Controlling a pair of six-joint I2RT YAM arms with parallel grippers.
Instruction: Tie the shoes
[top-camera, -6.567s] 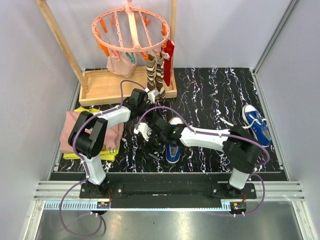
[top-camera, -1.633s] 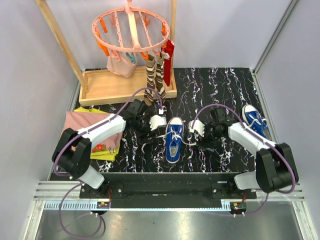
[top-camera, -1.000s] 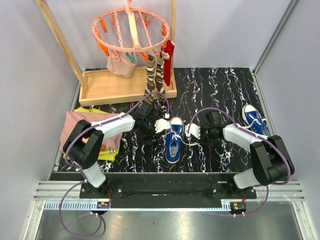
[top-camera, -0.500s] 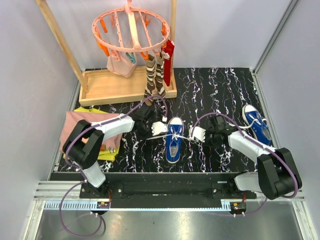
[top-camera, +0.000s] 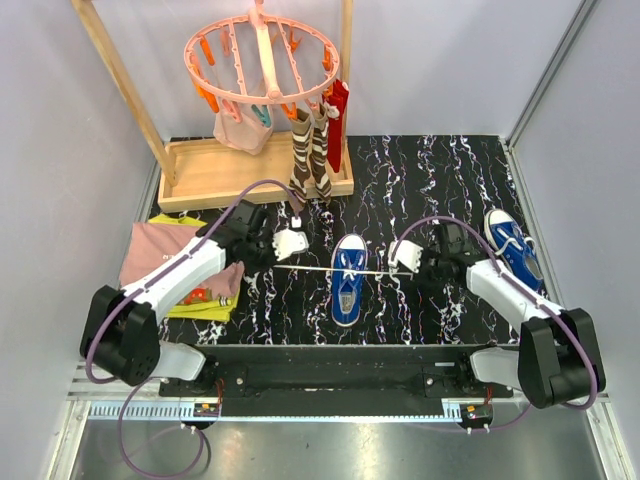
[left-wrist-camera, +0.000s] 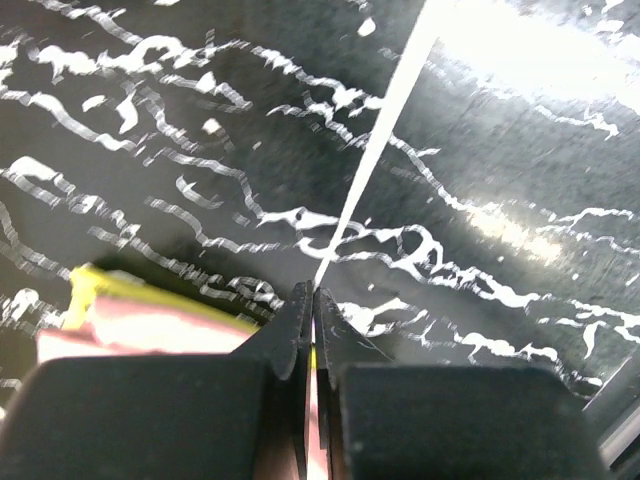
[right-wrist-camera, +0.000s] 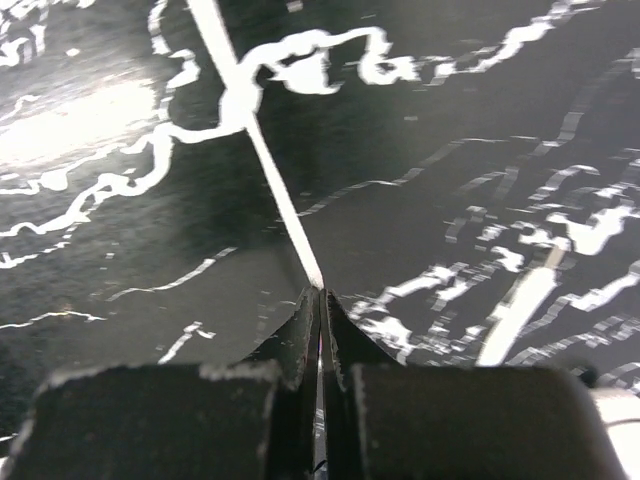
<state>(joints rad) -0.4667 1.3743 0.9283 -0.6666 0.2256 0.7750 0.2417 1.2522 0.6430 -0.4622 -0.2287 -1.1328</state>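
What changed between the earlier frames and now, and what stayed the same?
The left gripper closed on the lace. It and the right gripper then pulled outward from the middle shoe, drawing the lace taut across it. The middle shoe, the second shoe and the hanging socks stayed put.

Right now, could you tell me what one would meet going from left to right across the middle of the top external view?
Folded clothes, left gripper, middle blue shoe, right gripper, second blue shoe. The taut white lace spans both grippers, so it has no single place.
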